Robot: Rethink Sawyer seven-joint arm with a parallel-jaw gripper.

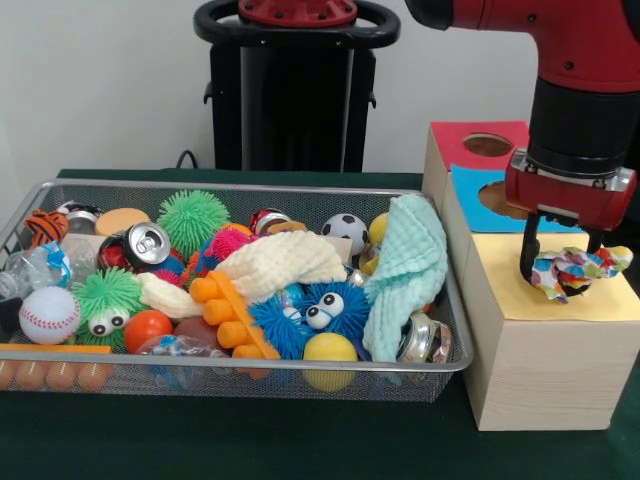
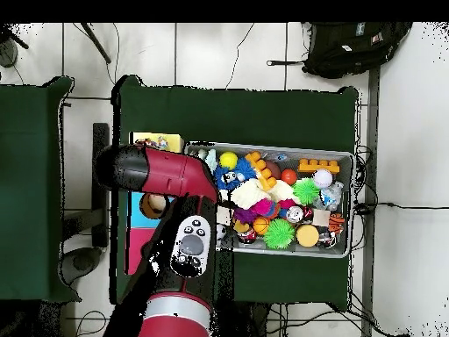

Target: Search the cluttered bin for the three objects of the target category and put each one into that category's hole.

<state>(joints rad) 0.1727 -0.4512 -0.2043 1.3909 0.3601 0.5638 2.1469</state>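
We see the hand [image 1: 562, 268] pinching a crumpled multicoloured wrapper [image 1: 578, 272] between its dark fingers [image 1: 530, 255], just above the yellow panel [image 1: 560, 298] at the near end of the wooden box [image 1: 535, 370]. The wrapper's loose end sticks out sideways past the fingers, and we cannot tell whether it touches the panel. Behind the hand, the box's blue panel [image 1: 472, 190] and red panel [image 1: 462, 135] each show a round hole; the blue one's hole is half hidden by the arm [image 1: 585, 90].

Beside the box on the green bench [image 1: 300, 440] stands the wire mesh bin [image 1: 250, 375], filled with clutter. Nearest the box, a mint-green cloth [image 1: 412, 265] drapes over the pile, with a crushed can [image 1: 422, 340] below it. We also make out a yellow ball [image 1: 330, 350], a blue fuzzy toy with googly eyes [image 1: 310, 312], a cream cloth [image 1: 282, 265], an orange plastic toy [image 1: 228, 315], a small soccer ball [image 1: 346, 230], a green spiky ball [image 1: 192, 220], a soda can [image 1: 145, 245] and a baseball [image 1: 48, 314].

In the overhead view, the box's blue section shows beside the arm, and the yellow panel [image 2: 156, 141] carries the bright wrapper.
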